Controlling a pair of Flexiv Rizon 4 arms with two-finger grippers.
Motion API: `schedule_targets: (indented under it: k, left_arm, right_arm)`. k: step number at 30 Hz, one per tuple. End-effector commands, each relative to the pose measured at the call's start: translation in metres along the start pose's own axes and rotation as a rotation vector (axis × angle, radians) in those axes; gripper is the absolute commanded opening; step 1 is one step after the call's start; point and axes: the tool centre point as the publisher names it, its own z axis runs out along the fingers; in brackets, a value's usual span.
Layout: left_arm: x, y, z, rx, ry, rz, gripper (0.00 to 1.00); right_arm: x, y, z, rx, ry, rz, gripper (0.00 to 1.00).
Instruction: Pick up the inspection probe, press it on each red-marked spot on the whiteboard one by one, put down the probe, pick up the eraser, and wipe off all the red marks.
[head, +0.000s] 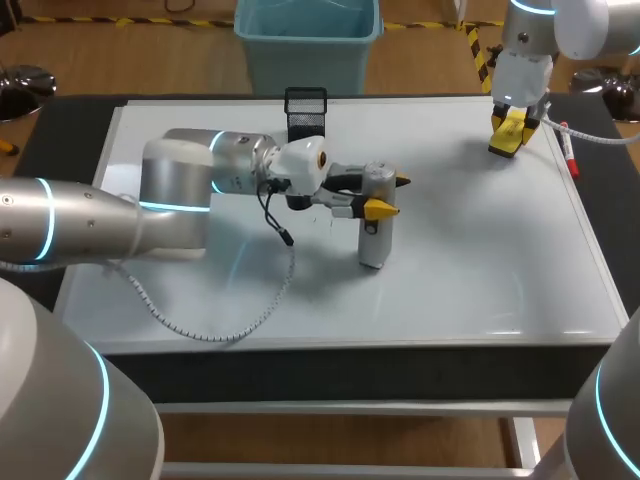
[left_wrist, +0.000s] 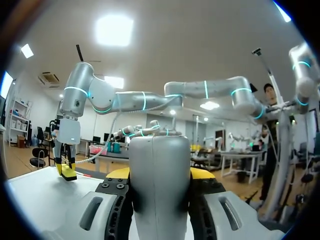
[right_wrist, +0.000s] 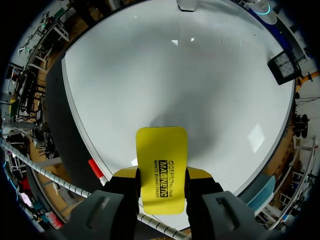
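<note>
- The left gripper is clamping the probe from both sides. The probe is standing upright, its lower end on the whiteboard near the middle. Pressing too hard is risking it slipping between the fingers or tipping.
- No red marks are showing around the probe (they may be too small to tell), so it may be pressing off target.
- The right gripper is holding the eraser at the far right corner, near a marker at the board's edge. Sweeping from there is risking knocking the marker off or hitting the left arm.
</note>
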Motion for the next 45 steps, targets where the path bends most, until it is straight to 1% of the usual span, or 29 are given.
schedule_targets:
  k: [1, 16, 18, 24, 26, 29, 33, 35, 36, 37, 38, 40, 41, 43, 45]
  left_arm:
    - [0.001, 0.003, -0.002, 0.000, 0.000, 0.003, 0.00]
    - [0.001, 0.002, -0.004, -0.001, 0.004, 0.018, 0.00]
    - [0.001, -0.001, -0.005, -0.001, -0.001, 0.027, 0.00]
    - [-0.004, -0.020, -0.015, -0.021, -0.019, 0.083, 0.00]
    - [-0.009, -0.029, -0.025, -0.019, -0.026, 0.111, 0.00]
    - [-0.016, -0.041, -0.036, -0.047, -0.048, 0.142, 0.00]
    - [-0.025, -0.052, -0.057, -0.076, -0.104, 0.166, 0.00]
    - [-0.030, -0.057, -0.068, -0.067, -0.126, 0.180, 0.00]
    - [-0.033, -0.062, -0.075, -0.087, -0.146, 0.187, 0.00]
    - [-0.035, -0.064, -0.080, -0.087, -0.158, 0.190, 0.00]
    - [-0.037, -0.066, -0.086, -0.070, -0.163, 0.199, 0.00]
    - [-0.042, -0.071, -0.099, -0.100, -0.190, 0.205, 0.00]
    - [-0.045, -0.073, -0.110, -0.072, -0.203, 0.210, 0.00]
    - [-0.048, -0.075, -0.120, -0.089, -0.224, 0.210, 0.00]
    - [-0.051, -0.077, -0.135, -0.074, -0.247, 0.210, 0.00]
  right_arm:
    - [0.000, -0.001, -0.001, 0.001, 0.003, -0.002, 0.00]
    - [0.000, -0.001, -0.001, 0.001, 0.003, -0.002, 0.00]
    - [0.000, -0.001, -0.001, 0.001, 0.003, -0.002, 0.00]
    - [0.000, -0.001, -0.001, 0.001, 0.003, -0.002, 0.00]
    - [0.000, -0.001, -0.001, 0.001, 0.003, -0.002, 0.00]
    - [0.000, -0.001, -0.001, 0.001, 0.003, -0.002, 0.00]
    - [0.000, -0.001, -0.001, 0.001, 0.003, -0.002, 0.00]
    - [0.000, -0.001, -0.001, 0.001, 0.003, -0.002, 0.00]
    - [0.000, -0.001, -0.001, 0.001, 0.003, -0.002, 0.00]
    - [0.000, -0.001, -0.001, 0.001, 0.003, -0.002, 0.00]
    - [0.000, -0.001, -0.001, 0.001, 0.003, -0.002, 0.00]
    - [0.000, -0.001, -0.001, 0.001, 0.003, -0.002, 0.00]
    - [0.000, -0.001, -0.001, 0.001, 0.003, -0.002, 0.00]
    - [0.000, -0.001, -0.001, 0.001, 0.003, -0.002, 0.00]
    - [0.000, -0.001, -0.001, 0.001, 0.003, -0.002, 0.00]
